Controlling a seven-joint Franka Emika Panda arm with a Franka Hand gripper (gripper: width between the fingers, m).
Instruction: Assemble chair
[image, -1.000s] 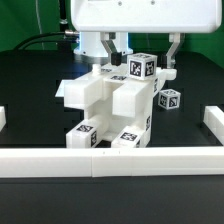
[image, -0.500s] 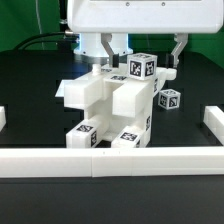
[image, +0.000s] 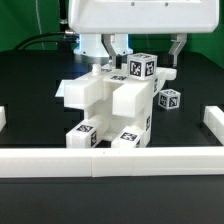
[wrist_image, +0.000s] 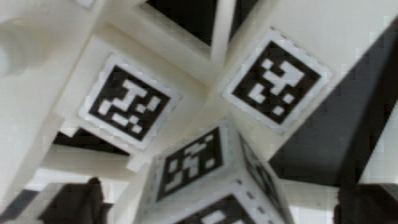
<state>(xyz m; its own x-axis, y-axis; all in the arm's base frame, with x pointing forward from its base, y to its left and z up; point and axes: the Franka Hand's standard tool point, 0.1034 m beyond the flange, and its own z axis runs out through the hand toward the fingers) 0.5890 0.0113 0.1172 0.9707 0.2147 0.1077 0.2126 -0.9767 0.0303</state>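
Chair (image: 108, 100) sits mid-table (image: 30, 85), just behind the front border rail (image: 110, 160). It lies with the tagged feet (image: 82, 135) facing the rail and a separate tagged block on top. Gripper (image: 150, 58) jaws spread wide, one finger (image: 177, 50) on each side of that block, not clamped.

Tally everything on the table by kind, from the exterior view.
Chair assembly: 1
Small tagged blocks on and beside it: 2
Rails: 3
Total: 6
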